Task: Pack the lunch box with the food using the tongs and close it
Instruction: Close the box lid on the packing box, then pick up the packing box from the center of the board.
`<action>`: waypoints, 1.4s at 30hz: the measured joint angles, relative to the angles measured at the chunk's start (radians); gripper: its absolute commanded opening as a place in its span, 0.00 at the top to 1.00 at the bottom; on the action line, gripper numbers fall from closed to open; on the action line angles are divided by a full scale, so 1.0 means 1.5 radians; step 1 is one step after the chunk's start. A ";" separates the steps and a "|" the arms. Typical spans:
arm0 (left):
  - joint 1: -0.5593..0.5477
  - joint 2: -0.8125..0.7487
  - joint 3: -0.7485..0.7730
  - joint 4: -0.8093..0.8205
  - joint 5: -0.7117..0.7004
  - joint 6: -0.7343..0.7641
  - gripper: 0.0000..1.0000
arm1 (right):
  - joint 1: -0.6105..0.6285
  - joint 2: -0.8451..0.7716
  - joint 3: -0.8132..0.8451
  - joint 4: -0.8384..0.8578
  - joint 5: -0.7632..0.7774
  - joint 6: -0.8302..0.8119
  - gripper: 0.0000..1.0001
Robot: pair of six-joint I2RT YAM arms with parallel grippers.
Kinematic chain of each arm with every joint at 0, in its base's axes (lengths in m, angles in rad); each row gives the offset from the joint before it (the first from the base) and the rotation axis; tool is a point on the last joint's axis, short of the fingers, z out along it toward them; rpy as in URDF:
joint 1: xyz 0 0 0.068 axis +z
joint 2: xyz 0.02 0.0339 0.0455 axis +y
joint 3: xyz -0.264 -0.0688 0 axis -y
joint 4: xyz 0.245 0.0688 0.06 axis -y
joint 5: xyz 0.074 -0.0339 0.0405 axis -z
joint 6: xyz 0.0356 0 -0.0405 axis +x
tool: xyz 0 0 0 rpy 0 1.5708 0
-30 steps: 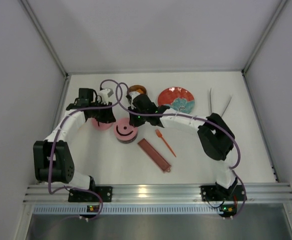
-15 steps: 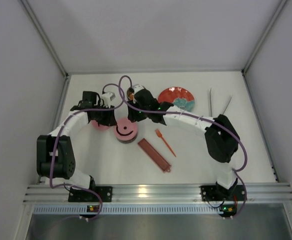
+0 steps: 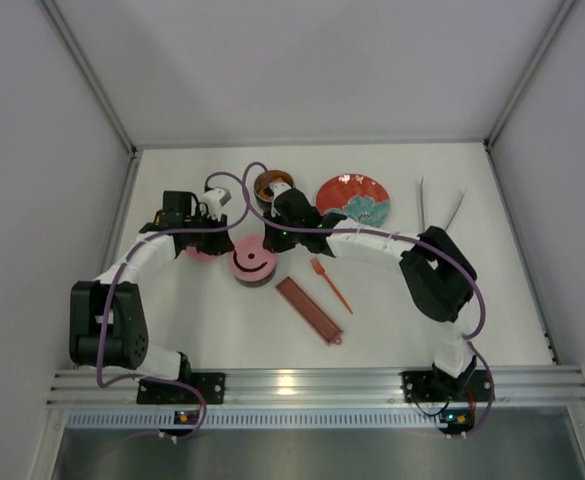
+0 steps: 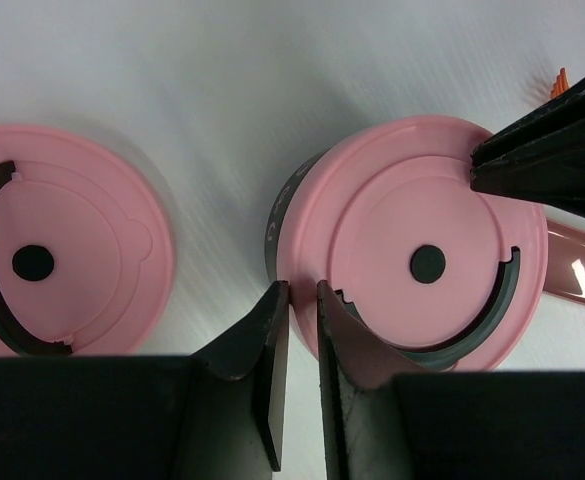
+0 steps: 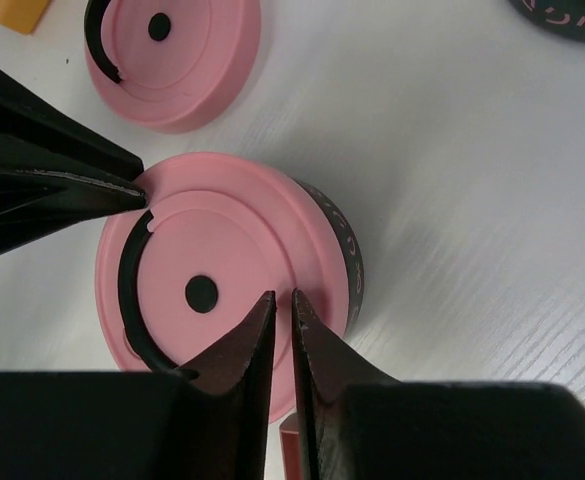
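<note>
Pink lid sits on one lunch-box tin (image 3: 252,262) mid-worktop. Left jaws and right jaws hover barely parted over it, gripping nothing. Farther back, the second tin (image 3: 273,184) stands open with orange-brown food inside. Its loose lid (image 4: 62,240) lies beside the closed tin, and the tongs (image 3: 439,205) rest well apart. Opening the closed tin seems left. White worktop (image 3: 222,320), pale walls around.

The pink lid (image 4: 392,210) looks smooth, matt plastic; the white table (image 4: 272,80) around it shows a fine grain; the dark-red tray (image 4: 572,270) beside it is glossy.
</note>
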 measured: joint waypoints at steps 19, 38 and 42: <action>0.001 0.035 0.237 -0.188 -0.040 -0.023 0.45 | -0.079 -0.028 0.074 -0.095 -0.019 -0.027 0.55; 0.022 0.123 0.307 -0.235 -0.293 0.068 0.35 | -0.179 0.259 0.460 -0.160 0.204 0.061 0.58; 0.022 0.141 0.279 -0.231 -0.306 0.067 0.35 | -0.176 0.301 0.469 -0.170 0.221 0.077 0.63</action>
